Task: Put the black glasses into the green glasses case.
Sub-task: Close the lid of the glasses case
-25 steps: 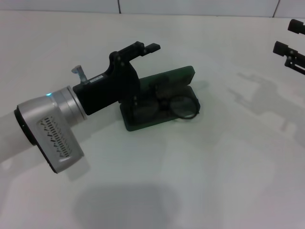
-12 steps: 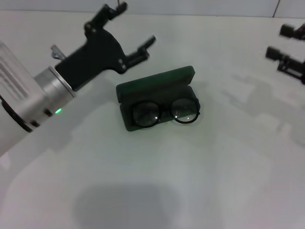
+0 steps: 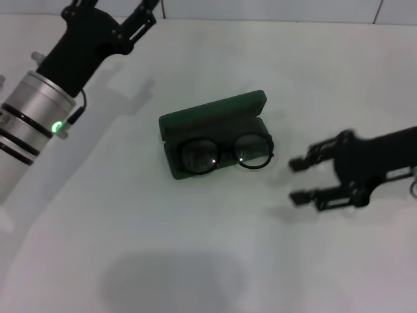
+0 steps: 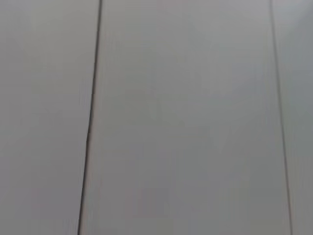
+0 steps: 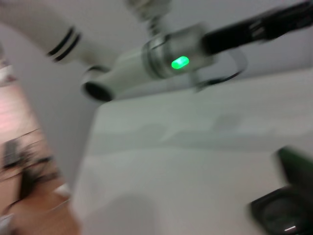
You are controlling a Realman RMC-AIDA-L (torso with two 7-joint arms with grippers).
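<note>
Risking a knock to the green glasses case [image 3: 212,117] or to the protruding lens as the right gripper [image 3: 301,180], jaws spread and empty, is hovering just beside it. Lying in the open case on the bench [image 3: 195,248]: the black glasses [image 3: 225,154], one rim overhanging. Raised far off, jaws parted: the left gripper [image 3: 117,8].

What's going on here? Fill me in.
The black glasses lie in the open green glasses case on the white table, one lens poking over the case's edge on the robot's right. Nothing is being held. The left gripper is up at the table's far left, open. The right gripper sits open beside the case.
</note>
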